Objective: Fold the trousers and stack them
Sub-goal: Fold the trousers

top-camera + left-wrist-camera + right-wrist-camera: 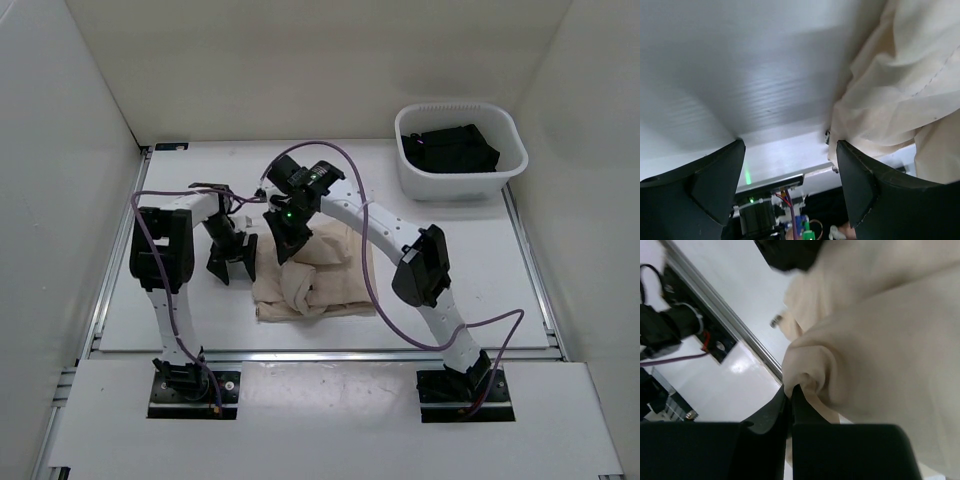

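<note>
The beige trousers [325,275] lie bunched and partly folded on the white table, between the two arms. My right gripper [288,250] is shut on a fold of the trousers [880,340] and holds that fold lifted above the pile; its fingertips [790,390] pinch the cloth. My left gripper [232,268] is open and empty, just left of the pile and pointing down at the table. In the left wrist view the trousers' edge [905,80] hangs beside the right finger [865,185].
A white tub [460,150] holding dark folded clothes stands at the back right. White walls close in the table on three sides. A metal rail [320,352] runs along the table's front edge.
</note>
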### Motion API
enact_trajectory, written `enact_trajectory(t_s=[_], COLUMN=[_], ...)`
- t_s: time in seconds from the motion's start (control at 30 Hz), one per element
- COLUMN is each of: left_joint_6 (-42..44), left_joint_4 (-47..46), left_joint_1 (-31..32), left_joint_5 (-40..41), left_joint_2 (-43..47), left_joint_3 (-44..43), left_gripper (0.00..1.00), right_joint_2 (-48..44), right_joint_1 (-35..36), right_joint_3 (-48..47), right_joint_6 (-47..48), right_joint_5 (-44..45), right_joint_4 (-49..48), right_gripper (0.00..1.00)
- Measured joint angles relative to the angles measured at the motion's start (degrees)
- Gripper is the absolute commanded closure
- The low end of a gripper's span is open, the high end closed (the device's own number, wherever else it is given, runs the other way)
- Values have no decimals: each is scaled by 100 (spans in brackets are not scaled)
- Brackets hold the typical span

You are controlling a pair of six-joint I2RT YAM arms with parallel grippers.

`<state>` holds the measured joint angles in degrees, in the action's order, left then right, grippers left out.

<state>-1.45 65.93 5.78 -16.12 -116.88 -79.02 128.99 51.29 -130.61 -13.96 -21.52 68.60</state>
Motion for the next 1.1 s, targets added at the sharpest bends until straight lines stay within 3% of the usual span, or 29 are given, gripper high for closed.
enact_trajectory(t_s=[0.07, 0.23, 0.37, 0.5, 0.67, 0.8, 0.9, 1.0, 1.1], left_joint_6=[-4, -7, -13, 55, 66, 83, 103, 122, 125], left_joint_4=[66, 101, 122, -92, -356, -555, -627, -640, -669], left_joint_1=[85, 103, -203, -726, -883, -44, 949, 1853, 2328], left_joint_5=[2, 39, 48, 702, 1453, 1482, 1283, 957, 798], left_joint_2=[-2, -7, 17, 243, 1001, 1799, 2103, 1893, 1419], left_joint_3=[35, 37, 37, 0, -798, -1449, -1480, -1434, -1366], left_gripper=[15, 12, 9, 6, 0, 0, 0, 0, 0], right_joint_2=[90, 389, 822, 568, -1672, -3954, -5060, -5302, -4916], right_joint_1=[0, 81, 317, 450, 184, -929, -1784, -2124, -2387], right_joint_3=[-166, -264, -568, -284, 1910, 3626, 5073, 6472, 7665], right_joint_6=[-20, -22, 57, 87, -308, -713, -946, -1095, -1257], right_joint_5=[-170, -625, -857, -743, 15, 503, 785, 713, 398], right_joint_4=[-146, -302, -352, -697, -1521, -2116, -2341, -2618, -3084], right_gripper=[100, 37, 1, 1, 1, 1, 1, 1, 1])
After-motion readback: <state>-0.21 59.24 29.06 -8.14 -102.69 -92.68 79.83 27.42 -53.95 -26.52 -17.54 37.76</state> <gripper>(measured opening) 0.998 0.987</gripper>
